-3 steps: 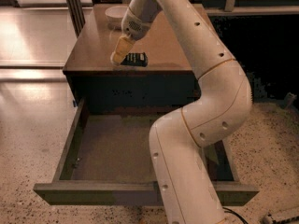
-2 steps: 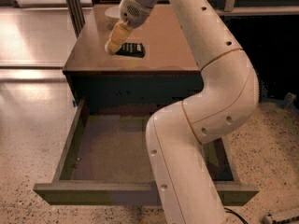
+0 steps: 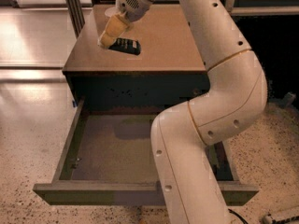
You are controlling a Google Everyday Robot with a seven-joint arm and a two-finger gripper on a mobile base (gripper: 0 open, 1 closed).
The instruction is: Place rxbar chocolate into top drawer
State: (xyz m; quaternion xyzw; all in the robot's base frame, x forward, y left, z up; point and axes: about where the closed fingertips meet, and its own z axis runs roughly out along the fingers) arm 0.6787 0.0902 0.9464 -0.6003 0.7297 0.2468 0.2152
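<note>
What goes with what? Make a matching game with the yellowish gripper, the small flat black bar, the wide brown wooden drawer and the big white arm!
1 yellowish gripper
2 small flat black bar
3 wide brown wooden drawer
4 big white arm

A pulled open
B bends in front of the drawer
C beside the bar, over the cabinet top
D has white marks

Pairs: 1-C, 2-D, 3-A, 4-B

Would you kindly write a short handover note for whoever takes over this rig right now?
Gripper: over the cabinet top, shut on the left end of the rxbar chocolate.
Top drawer: pulled open below the cabinet top; the arm hides its right part.
Done: bar gripped.
Left: carry the bar forward over the drawer, lower it and release it.
</note>
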